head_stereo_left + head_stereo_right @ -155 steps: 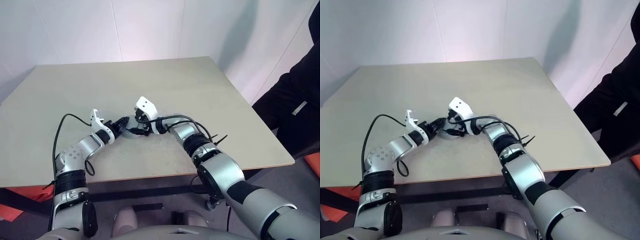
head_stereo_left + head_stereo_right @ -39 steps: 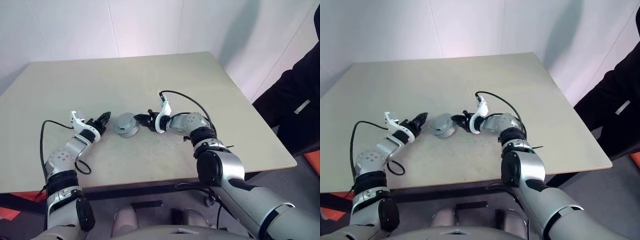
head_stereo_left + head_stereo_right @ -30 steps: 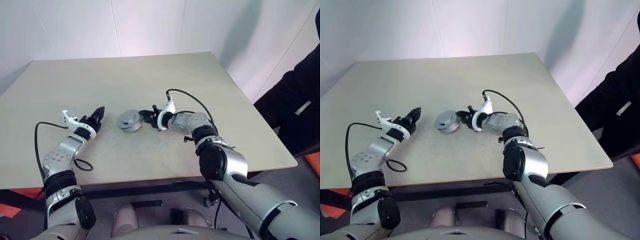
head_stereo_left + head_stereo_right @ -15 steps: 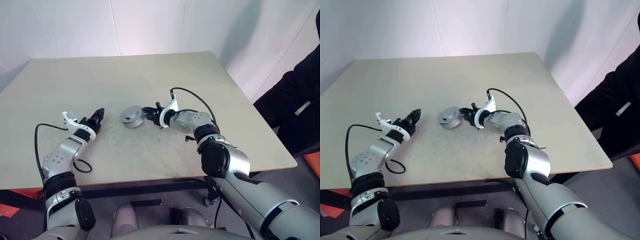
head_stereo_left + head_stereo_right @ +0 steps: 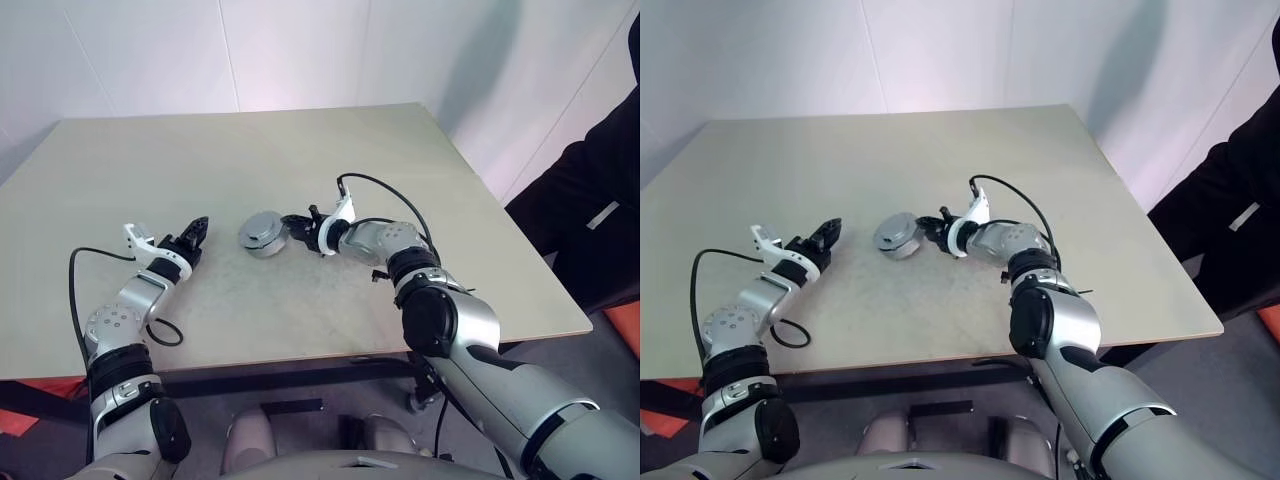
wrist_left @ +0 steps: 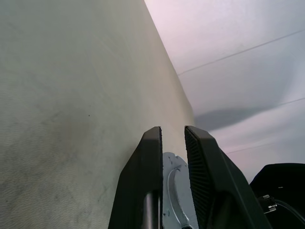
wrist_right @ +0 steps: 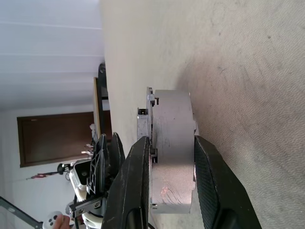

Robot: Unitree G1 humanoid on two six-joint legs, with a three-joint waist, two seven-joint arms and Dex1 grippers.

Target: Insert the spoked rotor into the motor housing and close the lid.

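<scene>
- Where the right claw [image 5: 926, 229] reaches in from the right, its two black fingers [image 7: 131, 191] sit either side of the motor housing [image 5: 894, 236], one by the lid face, one by the base; they look closed on it, the housing lying between the pads in the right wrist view.
- Motor housing: short silver-grey cylinder on the table [image 5: 300, 160], tipped a little, at the tip of the right claw.
- Lid [image 7: 143, 125]: seated on the housing, its notched rim showing as a thin stepped edge against the housing body in the right wrist view.
- Spoked rotor: cannot see it, the housing being capped.
- Left claw [image 5: 197, 228]: well to the left of the housing, apart from it, hovering just over the table, pointing toward the housing. Fingers [image 6: 148, 181] nearly together, a narrow gap between them, nothing pinched.
- Through that gap, the left wrist view catches the grey housing [image 6: 172, 191] beyond.
- Black cable [image 5: 385, 200] loops up over the right wrist; another [image 5: 80, 290] trails from the left wrist.
- Far right of the right claw, past the table edge: a person in dark clothing [image 5: 590, 210].
</scene>
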